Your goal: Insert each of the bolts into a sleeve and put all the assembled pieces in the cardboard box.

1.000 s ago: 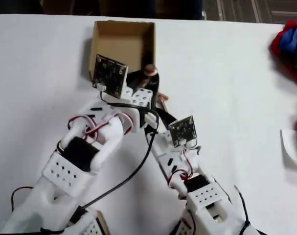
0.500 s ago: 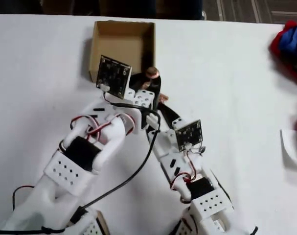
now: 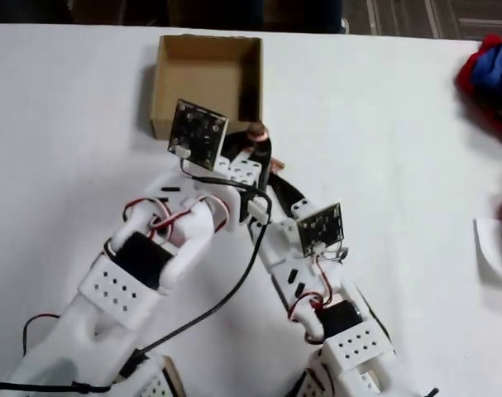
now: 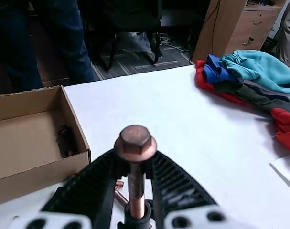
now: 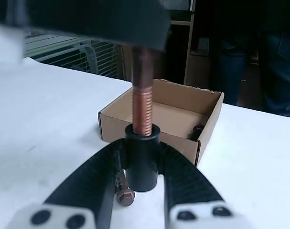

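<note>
My left gripper is shut on a copper bolt, held upright with its hex head on top. The threaded shaft enters a black sleeve, on which my right gripper is shut from below. In the high view the bolt and left gripper hang just beside the near right corner of the cardboard box. The right gripper lies under them. The box holds a dark assembled piece. A loose copper bolt lies on the table under the grippers.
A pile of red, blue and teal cloth sits at the far right edge of the table. A white curved object lies at the right edge. A black cable runs between the two arms.
The left gripper with the bolt has moved a little toward the near side, away from the box. The right arm drew back slightly, then held still.
</note>
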